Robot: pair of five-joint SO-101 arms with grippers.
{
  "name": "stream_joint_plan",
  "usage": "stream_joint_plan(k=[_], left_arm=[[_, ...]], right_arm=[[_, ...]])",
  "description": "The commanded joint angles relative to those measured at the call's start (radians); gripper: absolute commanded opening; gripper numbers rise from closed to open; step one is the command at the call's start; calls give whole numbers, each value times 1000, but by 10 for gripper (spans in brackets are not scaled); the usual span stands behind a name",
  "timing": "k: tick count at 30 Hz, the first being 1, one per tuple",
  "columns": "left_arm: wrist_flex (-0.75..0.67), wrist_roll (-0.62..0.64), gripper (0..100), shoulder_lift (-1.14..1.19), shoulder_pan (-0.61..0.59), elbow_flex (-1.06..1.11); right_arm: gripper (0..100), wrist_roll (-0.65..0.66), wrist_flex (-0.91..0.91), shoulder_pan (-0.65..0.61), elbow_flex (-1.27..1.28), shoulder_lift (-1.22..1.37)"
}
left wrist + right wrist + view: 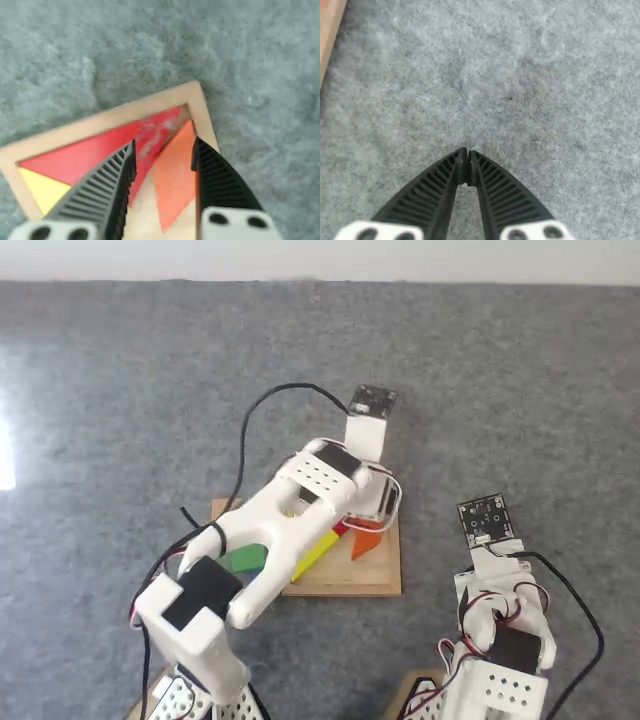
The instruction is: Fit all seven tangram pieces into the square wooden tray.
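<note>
The square wooden tray (385, 580) lies at the table's middle, largely covered by my left arm. In it I see a green piece (240, 560), a yellow piece (318, 552), a red piece (342, 530) and an orange parallelogram (366, 543). My left gripper (164, 150) hovers open over the tray's corner (196, 95), its fingers straddling the edge between the red piece (85, 156) and the orange parallelogram (175, 175); a yellow piece (42, 189) lies beside the red one. My right gripper (468, 165) is shut on nothing, over bare carpet to the right of the tray.
Grey carpet (500, 370) covers the whole table. The tray's edge (329, 30) shows at the border of the right wrist view. Black cables (245, 440) trail from the left arm over the tray.
</note>
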Motion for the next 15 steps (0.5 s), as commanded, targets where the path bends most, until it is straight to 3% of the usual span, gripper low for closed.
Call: stream_joint_plan(k=[1,6,15], left_arm=[[-20,-46,173,-63,-6,-42],[-12,-63,173,-74,-11,-45],[60,-365,141,-370,-17,116]], right_arm=[[17,-2,4,7,18,-13],[17,-2,4,7,18,-13],[17,-2,4,7,18,-13]])
